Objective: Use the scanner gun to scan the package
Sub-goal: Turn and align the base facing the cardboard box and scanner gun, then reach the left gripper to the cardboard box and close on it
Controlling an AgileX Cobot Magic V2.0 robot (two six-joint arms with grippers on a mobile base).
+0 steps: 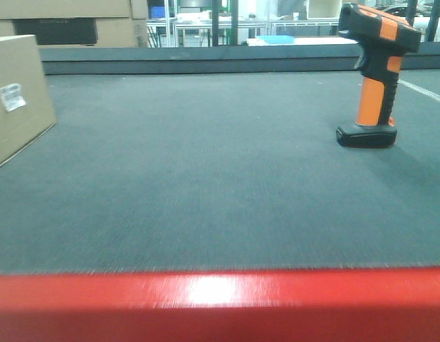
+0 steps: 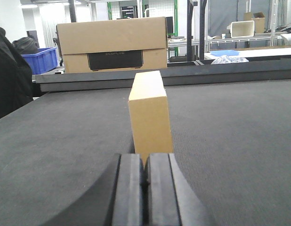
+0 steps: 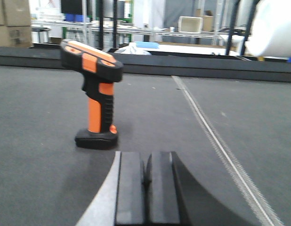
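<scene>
The package (image 1: 17, 96), a plain brown cardboard box with a small white barcode label (image 1: 11, 97), stands at the left edge of the front view. In the left wrist view the package (image 2: 150, 113) stands upright just beyond my left gripper (image 2: 145, 162), whose jaws are shut with nothing between them. The scanner gun (image 1: 374, 75), black head, orange shaft and flat black foot, stands upright at the right of the dark mat. In the right wrist view the scanner gun (image 3: 93, 94) stands ahead and to the left of my right gripper (image 3: 146, 160), shut and holding nothing.
A red edge (image 1: 220, 303) runs along the mat's near side. A raised dark rail (image 1: 206, 60) borders the far side. Wide brown cartons with a black panel (image 2: 112, 44) sit beyond it. A white line (image 3: 216, 136) crosses the mat at right.
</scene>
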